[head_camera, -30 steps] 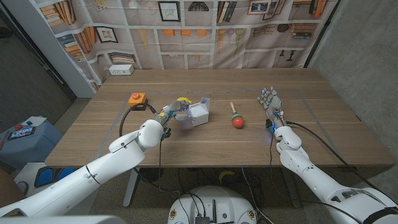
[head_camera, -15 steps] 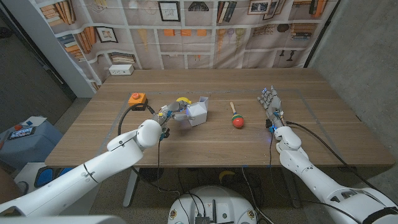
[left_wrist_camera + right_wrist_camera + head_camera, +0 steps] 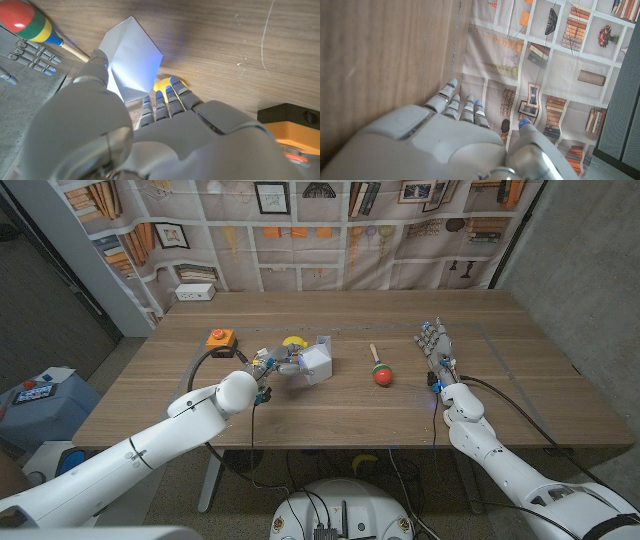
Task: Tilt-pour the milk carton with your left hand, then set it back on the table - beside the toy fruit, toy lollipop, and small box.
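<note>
My left hand [image 3: 272, 363] is open beside the white milk carton [image 3: 317, 359] left of the table's middle. In the left wrist view my fingers [image 3: 167, 97] are open, clear of the carton [image 3: 132, 55]. Whether its base touches the wood I cannot tell. A yellow toy fruit [image 3: 294, 341] lies just behind the carton. The toy lollipop [image 3: 381, 371] with its red and green head lies to the right. The small orange box [image 3: 220, 338] sits to the left. My right hand [image 3: 437, 348] waits open at the right, fingers pointing away from me.
A white socket box [image 3: 195, 292] stands at the far left edge of the table [image 3: 300, 415]. A black cable [image 3: 203, 370] runs from my left hand past the orange box toward my left arm. The bookshelf-print backdrop [image 3: 330, 240] hangs behind.
My left arm has shifted a little to the left, and the carton has moved slightly left with it. The right hand has not moved.
</note>
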Robot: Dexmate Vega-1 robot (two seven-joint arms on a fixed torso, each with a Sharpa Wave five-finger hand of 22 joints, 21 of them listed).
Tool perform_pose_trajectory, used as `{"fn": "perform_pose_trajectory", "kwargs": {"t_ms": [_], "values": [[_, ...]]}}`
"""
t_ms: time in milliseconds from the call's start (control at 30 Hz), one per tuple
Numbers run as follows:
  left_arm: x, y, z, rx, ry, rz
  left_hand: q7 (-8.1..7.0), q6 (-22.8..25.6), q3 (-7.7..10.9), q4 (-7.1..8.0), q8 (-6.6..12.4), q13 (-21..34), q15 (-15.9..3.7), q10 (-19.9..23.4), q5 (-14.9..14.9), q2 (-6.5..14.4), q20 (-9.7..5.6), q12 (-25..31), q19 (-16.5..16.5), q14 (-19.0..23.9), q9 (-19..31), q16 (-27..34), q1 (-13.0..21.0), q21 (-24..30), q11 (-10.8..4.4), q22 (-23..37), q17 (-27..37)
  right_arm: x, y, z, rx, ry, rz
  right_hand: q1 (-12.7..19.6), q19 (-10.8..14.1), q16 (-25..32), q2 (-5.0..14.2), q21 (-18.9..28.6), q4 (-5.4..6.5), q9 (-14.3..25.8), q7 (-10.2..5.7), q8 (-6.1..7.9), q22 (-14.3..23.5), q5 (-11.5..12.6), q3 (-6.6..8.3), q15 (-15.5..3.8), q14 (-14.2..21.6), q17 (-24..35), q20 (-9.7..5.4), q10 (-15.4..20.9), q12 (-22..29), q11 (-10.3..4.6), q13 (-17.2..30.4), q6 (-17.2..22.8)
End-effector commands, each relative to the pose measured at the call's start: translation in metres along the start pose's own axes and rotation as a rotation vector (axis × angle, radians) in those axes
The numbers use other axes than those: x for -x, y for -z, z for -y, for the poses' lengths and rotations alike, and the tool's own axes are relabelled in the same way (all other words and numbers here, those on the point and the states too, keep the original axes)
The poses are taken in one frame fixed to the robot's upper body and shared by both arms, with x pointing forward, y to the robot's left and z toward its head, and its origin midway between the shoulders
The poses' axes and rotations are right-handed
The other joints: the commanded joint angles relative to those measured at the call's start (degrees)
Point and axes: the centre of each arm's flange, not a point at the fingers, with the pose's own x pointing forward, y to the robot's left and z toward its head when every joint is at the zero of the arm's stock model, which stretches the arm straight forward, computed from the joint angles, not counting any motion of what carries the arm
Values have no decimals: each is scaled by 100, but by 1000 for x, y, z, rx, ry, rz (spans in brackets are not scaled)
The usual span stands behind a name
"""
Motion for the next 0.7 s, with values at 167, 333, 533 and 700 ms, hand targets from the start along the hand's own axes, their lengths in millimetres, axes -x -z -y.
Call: {"fn": "perform_pose_trajectory", "kwargs": {"t_ms": [167, 333, 533, 700], "values": [[1, 9, -11, 35, 69, 27, 158, -383, -87, 3, -445, -288, 213, -604, -72, -85, 41, -44, -557, -718, 6, -31, -285, -64, 218, -18, -5, 2, 0, -4, -3, 1, 7, -31, 22, 44, 64, 22, 5, 10, -13, 19, 17, -4, 53, 34, 23, 9, 22, -5, 27, -1, 16, 67], [2, 11, -19, 34, 83, 56, 213, -620, -136, 8, -592, -382, 250, -886, -110, -183, 8, -48, -905, -1077, 6, -32, -426, -77, 239, -23, -5, 2, 0, -6, -2, 1, 9, -35, 24, 43, 62, 22, 5, 10, -13, 18, 17, -4, 56, 34, 20, 10, 21, -4, 28, -2, 16, 67], [3, 16, -25, 64, 91, 79, 216, -780, -180, 41, -633, -433, 264, -1152, -122, -231, -34, -47, -1353, -1415, 6, -27, -603, -98, 265, -22, 0, 4, 0, -6, 2, 3, 10, -36, 25, 43, 61, 22, 3, 10, -14, 19, 17, -5, 60, 36, 20, 10, 19, -5, 27, -11, 16, 70], [4, 21, -28, 97, 103, 112, 250, -938, -224, 78, -652, -454, 225, -1433, -120, -261, -67, -52, -1707, -1685, 5, -18, -795, -90, 244, -21, 3, 7, 0, -7, 5, 7, 11, -40, 25, 42, 58, 21, 2, 10, -10, 18, 17, -5, 62, 32, 17, 11, 19, -3, 28, -8, 16, 69]]}}
